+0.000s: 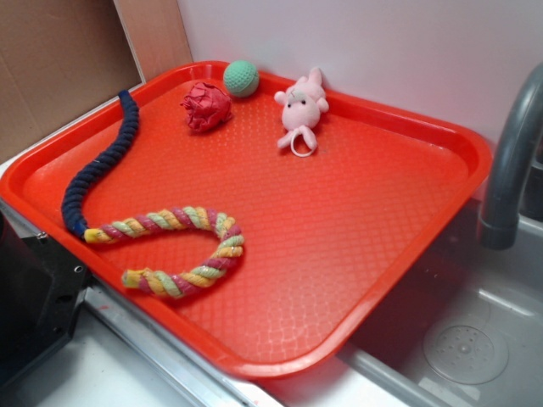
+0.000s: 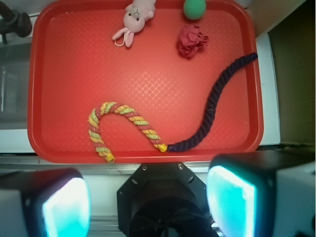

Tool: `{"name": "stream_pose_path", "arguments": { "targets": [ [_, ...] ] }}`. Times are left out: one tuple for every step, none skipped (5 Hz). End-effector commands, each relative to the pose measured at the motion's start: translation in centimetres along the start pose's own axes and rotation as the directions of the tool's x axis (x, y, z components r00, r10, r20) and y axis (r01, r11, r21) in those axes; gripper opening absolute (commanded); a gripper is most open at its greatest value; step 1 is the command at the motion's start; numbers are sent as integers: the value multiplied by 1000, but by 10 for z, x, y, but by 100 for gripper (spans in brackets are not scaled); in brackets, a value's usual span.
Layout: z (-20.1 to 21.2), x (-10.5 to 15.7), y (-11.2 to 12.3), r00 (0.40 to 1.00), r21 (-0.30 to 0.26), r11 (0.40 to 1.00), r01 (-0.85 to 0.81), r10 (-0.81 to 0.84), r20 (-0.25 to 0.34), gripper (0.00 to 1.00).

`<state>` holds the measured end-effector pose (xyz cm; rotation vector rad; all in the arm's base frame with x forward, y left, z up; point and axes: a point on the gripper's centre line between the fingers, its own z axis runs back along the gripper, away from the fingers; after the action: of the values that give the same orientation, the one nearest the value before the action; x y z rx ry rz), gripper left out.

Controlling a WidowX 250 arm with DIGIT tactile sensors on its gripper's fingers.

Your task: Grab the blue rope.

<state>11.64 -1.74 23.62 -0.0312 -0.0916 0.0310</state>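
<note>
The blue rope point(image 1: 100, 165) point(image 2: 212, 106) lies in a gentle curve along one side of the red tray point(image 1: 339, 220) point(image 2: 74, 74). One end touches the tip of the multicoloured rope point(image 1: 161, 221) point(image 2: 133, 117). The other end reaches the side rim. My gripper point(image 2: 148, 202) is open, its two cyan-lit pads point(image 2: 66, 210) set wide apart with nothing between them. It hangs high over the tray's near side, close to one end of the blue rope. The exterior view does not show the gripper.
A pink plush bunny point(image 1: 299, 108) point(image 2: 134, 19), a green ball point(image 1: 241, 78) point(image 2: 194, 8) and a red crumpled fabric toy point(image 1: 206, 106) point(image 2: 191, 40) sit along the tray's far edge. A grey faucet point(image 1: 509, 161) and sink point(image 1: 458, 339) stand beside the tray.
</note>
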Motion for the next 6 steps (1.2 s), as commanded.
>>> {"name": "stream_pose_path", "arguments": {
  "targets": [
    [0, 0, 0, 1000, 0, 1000, 0, 0, 0, 100],
    [-10, -5, 4, 995, 2, 996, -89, 89, 45, 100],
    [-26, -12, 12, 978, 20, 980, -196, 194, 76, 100],
    [-45, -15, 25, 958, 32, 961, -274, 270, 96, 100],
    [-84, -13, 42, 919, 37, 927, -373, 363, 156, 100],
    [-120, 3, 71, 896, -3, 908, -418, 413, 165, 100]
  ]
}}
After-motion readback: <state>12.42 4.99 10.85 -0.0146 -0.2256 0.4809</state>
